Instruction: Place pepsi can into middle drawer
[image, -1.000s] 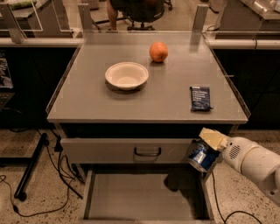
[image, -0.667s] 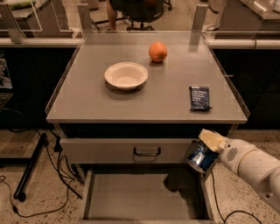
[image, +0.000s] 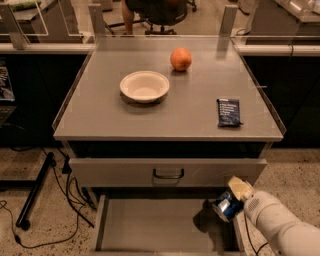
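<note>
Gripper near right, over right end of open middle drawer, clamped on pepsi can. Can tilted, above drawer floor, close to right wall, not set down.

Risks:
- release this near side wall could catch rim, drop can outside drawer
- tilted can likely rolls once freed
- arm could bump upper drawer front just above

Containers:
- drawer tray: nothing visible inside
- bowl on tabletop: looks empty
- orange, snack packet: outside bowl
</note>
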